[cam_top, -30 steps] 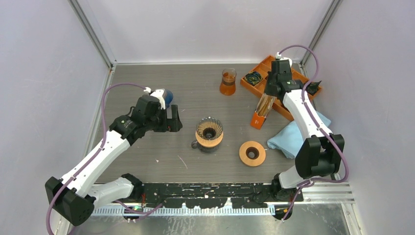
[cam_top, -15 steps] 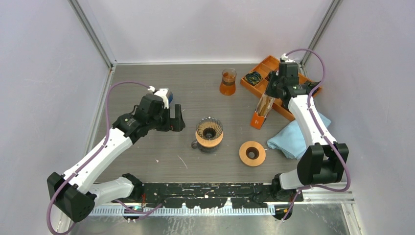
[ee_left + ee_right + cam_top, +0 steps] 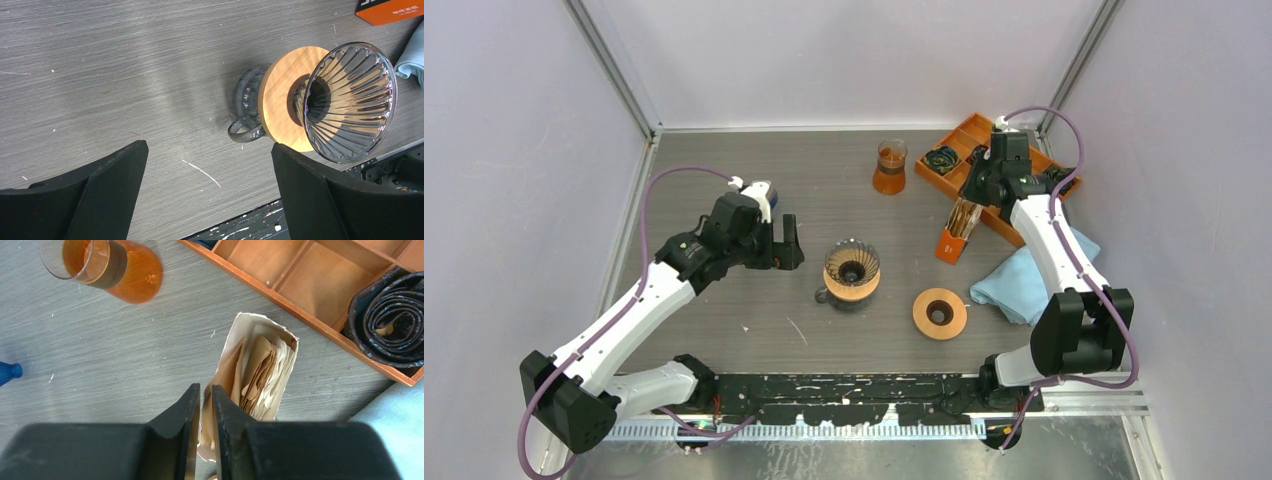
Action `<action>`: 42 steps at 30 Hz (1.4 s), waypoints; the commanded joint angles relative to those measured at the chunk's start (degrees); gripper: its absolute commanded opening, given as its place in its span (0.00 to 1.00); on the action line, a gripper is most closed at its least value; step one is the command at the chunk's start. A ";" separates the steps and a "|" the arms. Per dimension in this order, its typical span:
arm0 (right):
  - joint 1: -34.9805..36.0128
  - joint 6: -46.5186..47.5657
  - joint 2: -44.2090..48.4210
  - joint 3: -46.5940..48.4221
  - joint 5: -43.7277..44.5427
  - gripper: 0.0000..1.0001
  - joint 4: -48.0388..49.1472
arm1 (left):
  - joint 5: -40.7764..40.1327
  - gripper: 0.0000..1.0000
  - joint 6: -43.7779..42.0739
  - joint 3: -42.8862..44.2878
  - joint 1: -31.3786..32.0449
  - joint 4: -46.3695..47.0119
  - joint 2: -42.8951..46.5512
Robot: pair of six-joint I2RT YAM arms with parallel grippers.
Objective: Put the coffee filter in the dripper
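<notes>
The glass dripper [image 3: 852, 268] [image 3: 345, 100] on its wooden collar stands mid-table with nothing inside it. My left gripper [image 3: 789, 240] [image 3: 210, 145] hovers just left of it, open wide and holding nothing. The brown coffee filters [image 3: 261, 367] stick out of a torn paper pack [image 3: 961, 222] that stands just clear of the orange tray. My right gripper [image 3: 974, 198] [image 3: 205, 386] sits over the pack's top edge. Its jaws are parted by a narrow slit, and the pack's torn left edge shows through that slit. I see no filter lifted out.
A glass carafe of amber liquid [image 3: 890, 166] [image 3: 102, 265] stands at the back. The orange compartment tray [image 3: 999, 222] [image 3: 305, 285] holds a coiled dark strap [image 3: 395, 315]. A wooden ring [image 3: 940, 312] and a light blue cloth [image 3: 1029, 278] lie at the front right.
My left gripper has drifted slightly right toward the dripper. My right gripper has shifted a little to the front left, and its jaws have gone from shut to slightly parted.
</notes>
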State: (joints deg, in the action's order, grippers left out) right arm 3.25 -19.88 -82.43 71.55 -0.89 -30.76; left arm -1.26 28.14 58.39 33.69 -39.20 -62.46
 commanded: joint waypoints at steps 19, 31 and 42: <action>-0.08 1.24 -2.60 3.52 6.31 0.30 -3.07 | 0.38 0.98 -0.16 2.66 0.49 2.38 0.74; -0.08 -0.73 -8.03 6.53 12.85 0.28 -1.14 | -0.20 0.98 -0.62 2.17 0.45 1.51 1.36; -0.08 -3.29 -10.82 7.51 15.51 0.27 1.14 | -0.36 0.98 -1.07 2.08 0.50 1.41 1.15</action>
State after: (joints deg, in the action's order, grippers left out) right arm 3.25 -21.34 -92.77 76.07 12.05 -32.75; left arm -1.26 28.03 58.81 33.91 -39.27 -62.43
